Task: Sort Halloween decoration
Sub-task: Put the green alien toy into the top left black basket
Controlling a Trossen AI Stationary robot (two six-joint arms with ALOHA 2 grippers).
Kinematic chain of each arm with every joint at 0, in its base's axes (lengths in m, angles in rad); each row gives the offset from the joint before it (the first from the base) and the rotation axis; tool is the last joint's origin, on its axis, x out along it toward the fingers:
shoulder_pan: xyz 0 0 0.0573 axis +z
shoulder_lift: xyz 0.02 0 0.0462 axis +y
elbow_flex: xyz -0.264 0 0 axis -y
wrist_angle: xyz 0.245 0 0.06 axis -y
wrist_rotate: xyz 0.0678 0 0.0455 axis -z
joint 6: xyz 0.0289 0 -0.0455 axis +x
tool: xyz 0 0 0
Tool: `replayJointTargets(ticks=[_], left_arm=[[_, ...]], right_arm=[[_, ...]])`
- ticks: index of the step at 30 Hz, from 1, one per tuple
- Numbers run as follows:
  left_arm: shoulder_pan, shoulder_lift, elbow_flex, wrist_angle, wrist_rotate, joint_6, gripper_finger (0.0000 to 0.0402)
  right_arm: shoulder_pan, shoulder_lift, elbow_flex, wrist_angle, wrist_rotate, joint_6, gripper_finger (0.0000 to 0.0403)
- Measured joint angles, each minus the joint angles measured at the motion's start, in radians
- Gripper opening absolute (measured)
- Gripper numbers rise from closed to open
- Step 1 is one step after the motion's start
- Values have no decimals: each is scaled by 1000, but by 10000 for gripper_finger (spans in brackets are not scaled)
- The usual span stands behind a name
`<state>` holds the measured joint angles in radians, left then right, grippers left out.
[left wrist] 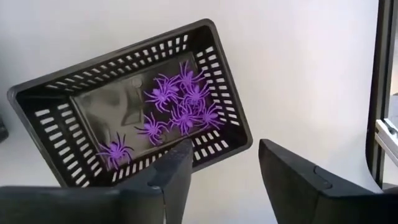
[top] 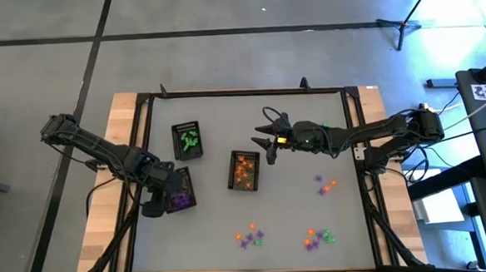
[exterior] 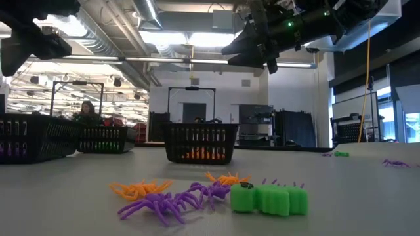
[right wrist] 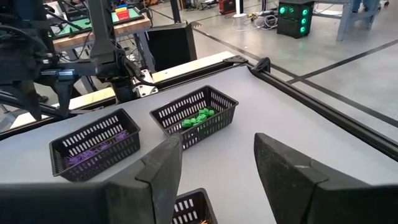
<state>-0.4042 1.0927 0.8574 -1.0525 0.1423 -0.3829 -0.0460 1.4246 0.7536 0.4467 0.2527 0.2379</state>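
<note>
Purple spiders (left wrist: 177,109) in tray (left wrist: 37,112) below my left gripper (left wrist: 225,171), fingers parted, empty, right gripper (top: 268,143) raised, open, high and low views alone show loose trinkets (exterior: 216,193).

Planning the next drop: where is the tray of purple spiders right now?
In the high view the purple-spider tray sits at the table's left side, directly under the left gripper, just below the green tray.

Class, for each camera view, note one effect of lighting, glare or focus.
High view: bluish light at the right edge. Low view: bright ceiling lights leave both arms in silhouette. Left wrist view: the purple tray's glossy floor reflects light. Right wrist view: near fingers blurred.
</note>
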Motion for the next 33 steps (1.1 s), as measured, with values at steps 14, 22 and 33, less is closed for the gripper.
replayJointTargets(ticks=[14, 22, 33], left_arm=[[12, 0, 24, 24, -54, -57, 179], [92, 0, 156, 22, -58, 137, 179], [145, 1, 248, -48, -66, 327, 179]], right_arm=[[-12, -98, 48, -527, -69, 120, 198], [-140, -117, 104, -1024, 95, 214, 198], [-402, -116, 32, -1041, -53, 136, 198]])
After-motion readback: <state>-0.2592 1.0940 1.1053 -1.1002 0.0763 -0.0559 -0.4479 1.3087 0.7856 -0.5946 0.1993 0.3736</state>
